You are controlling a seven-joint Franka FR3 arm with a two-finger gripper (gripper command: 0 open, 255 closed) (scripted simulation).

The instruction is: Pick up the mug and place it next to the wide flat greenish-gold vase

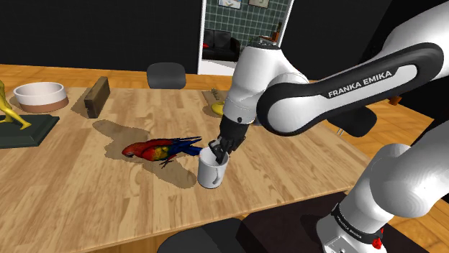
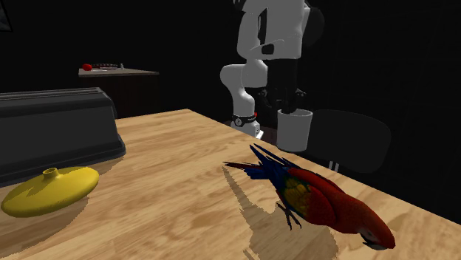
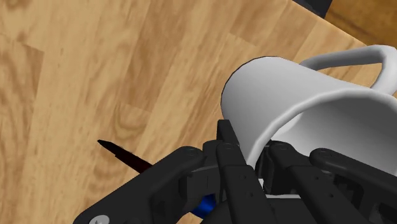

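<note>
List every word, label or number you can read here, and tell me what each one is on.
"FRANKA EMIKA": white letters on a dark band of the arm, in the shoulder view.
Small white print on the black ring low on the arm: too small to read.
The mug carries no text.

White arm (image 1: pixel 338 86) arching from lower right to centre of the shoulder view, wrist pointing down, black gripper (image 1: pixel 219 149) at mid-frame, fingers clamped on the mug (image 1: pixel 211 172) wall.
</note>
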